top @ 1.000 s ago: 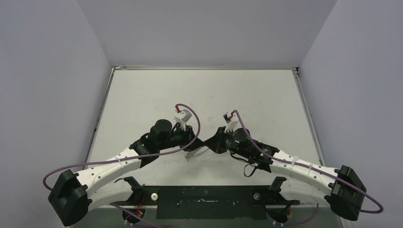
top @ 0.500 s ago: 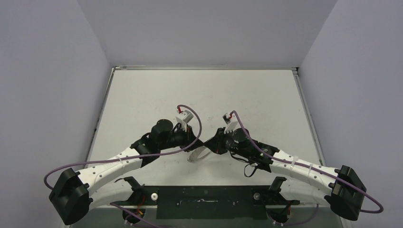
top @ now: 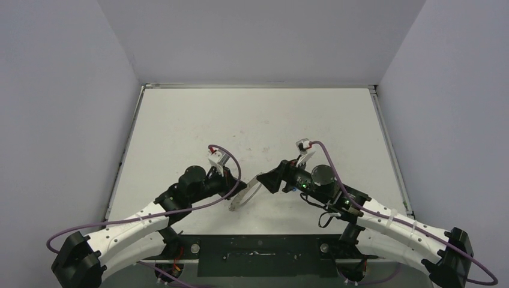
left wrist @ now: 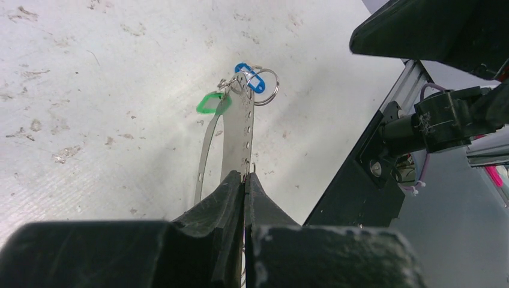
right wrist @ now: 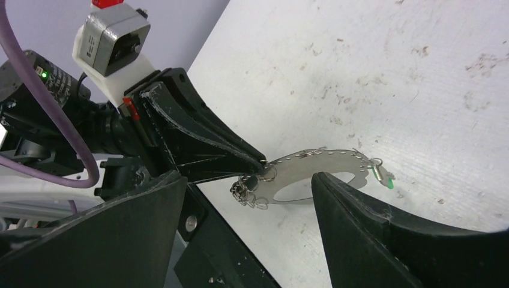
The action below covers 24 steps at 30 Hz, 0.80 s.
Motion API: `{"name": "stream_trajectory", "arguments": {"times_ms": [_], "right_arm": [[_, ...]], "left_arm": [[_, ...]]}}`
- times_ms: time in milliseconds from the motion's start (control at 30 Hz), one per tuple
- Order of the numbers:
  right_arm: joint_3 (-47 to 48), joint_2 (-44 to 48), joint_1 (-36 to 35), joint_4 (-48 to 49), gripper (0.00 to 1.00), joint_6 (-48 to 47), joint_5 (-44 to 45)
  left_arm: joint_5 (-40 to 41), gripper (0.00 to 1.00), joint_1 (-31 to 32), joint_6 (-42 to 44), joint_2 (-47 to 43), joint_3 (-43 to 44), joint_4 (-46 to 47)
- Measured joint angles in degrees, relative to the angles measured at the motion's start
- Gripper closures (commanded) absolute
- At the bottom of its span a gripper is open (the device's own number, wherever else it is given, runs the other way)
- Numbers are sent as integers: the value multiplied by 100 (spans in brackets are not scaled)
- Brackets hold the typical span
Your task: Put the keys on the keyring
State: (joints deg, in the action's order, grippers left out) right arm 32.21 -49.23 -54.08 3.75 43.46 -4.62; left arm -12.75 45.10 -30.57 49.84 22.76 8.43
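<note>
The keyring (left wrist: 239,135) is a thin pale metal band with small holes, held up off the white table. My left gripper (left wrist: 245,178) is shut on its near end. At the far end hangs the key with a green tag (left wrist: 212,103), beside a small split ring (left wrist: 268,87); the one with a blue tag lies apart on the table. In the right wrist view the keyring (right wrist: 318,164) lies between and beyond my open right gripper (right wrist: 249,177), touching neither finger. The green key (right wrist: 384,175) dangles at its right end; a cluster of small rings (right wrist: 249,193) hangs by the left gripper's fingers (right wrist: 210,150). From above, the keyring (top: 245,193) spans between left gripper (top: 235,191) and right gripper (top: 268,179).
The black base plate (top: 258,255) runs along the table's near edge, just in front of the keyring. Purple cables (top: 231,174) loop over both wrists. Grey walls enclose the table (top: 240,120) on three sides.
My right gripper has opened and let go of the keyring, sliding a little right. My left gripper has shut on the ring and pulled it back toward the near edge.
</note>
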Motion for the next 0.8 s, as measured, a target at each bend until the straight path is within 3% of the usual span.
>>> {"name": "stream_trajectory", "arguments": {"times_ms": [167, 367, 533, 800], "right_arm": [[-46, 485, 17, -330, 13, -111, 391], [-46, 691, 444, -1073, 15, -192, 546], [-170, 472, 1097, -1196, 18, -227, -103], [-485, -28, 1163, -503, 32, -232, -1370]], "left_arm": [[186, 100, -15, 79, -387, -313, 243], [358, 100, -22, 247, -807, -487, 273], [332, 100, -22, 553, -1182, -713, 520], [66, 100, -22, 1095, -1556, -1110, 986]]}}
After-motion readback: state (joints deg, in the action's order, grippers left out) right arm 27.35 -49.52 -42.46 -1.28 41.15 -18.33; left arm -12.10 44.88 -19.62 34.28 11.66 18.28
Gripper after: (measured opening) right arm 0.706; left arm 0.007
